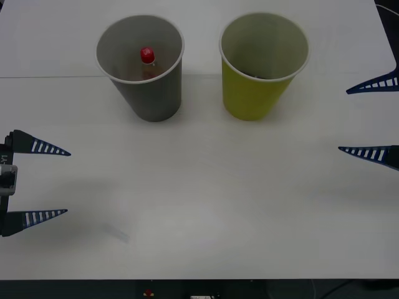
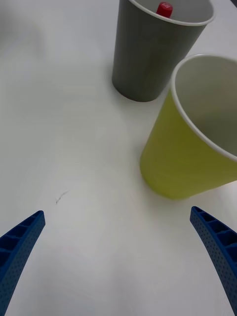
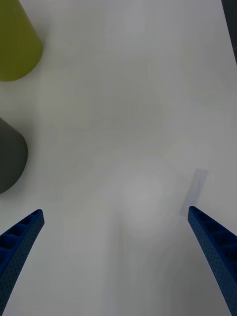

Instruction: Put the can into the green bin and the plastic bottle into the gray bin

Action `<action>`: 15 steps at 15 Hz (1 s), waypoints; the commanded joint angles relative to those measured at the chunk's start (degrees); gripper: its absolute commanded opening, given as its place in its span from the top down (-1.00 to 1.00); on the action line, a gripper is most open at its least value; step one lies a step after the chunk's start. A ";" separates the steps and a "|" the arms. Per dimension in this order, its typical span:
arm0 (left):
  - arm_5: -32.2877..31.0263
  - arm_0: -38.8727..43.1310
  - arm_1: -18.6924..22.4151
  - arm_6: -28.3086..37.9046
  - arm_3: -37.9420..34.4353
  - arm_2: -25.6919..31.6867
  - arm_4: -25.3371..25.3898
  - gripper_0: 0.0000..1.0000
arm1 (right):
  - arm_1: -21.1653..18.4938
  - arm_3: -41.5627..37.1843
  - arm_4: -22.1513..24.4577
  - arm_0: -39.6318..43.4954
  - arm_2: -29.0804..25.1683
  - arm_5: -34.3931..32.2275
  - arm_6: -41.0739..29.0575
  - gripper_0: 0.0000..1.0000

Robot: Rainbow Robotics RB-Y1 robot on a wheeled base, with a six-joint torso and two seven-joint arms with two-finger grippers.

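Plastic bottle [image 1: 147,59]: upright inside the gray bin [image 1: 156,103], red cap up.
Can: something dark sits low in the green bin [image 1: 249,99]; likely the can, hard to tell.
Left gripper [image 1: 53,182]: near the table's left edge, fingers spread, holding nothing; the gray bin is its nearer one.
Right gripper [image 1: 358,118]: right edge, fingers apart, empty, closer to the green bin.
Judgement: both items look binned; nothing left to reach.
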 commanded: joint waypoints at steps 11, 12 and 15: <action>0.00 0.00 0.00 0.00 0.00 0.00 0.00 -1.00 | 0.30 -6.94 1.62 15.33 -4.53 0.00 4.55 -1.00; 0.00 0.00 0.00 0.00 0.00 0.00 0.00 -1.00 | 0.30 -6.94 1.88 15.33 -4.44 0.00 4.29 -1.00; 0.00 0.00 0.00 0.00 0.00 0.00 0.00 -1.00 | 0.30 -6.94 3.99 15.59 -4.09 0.00 3.67 -1.00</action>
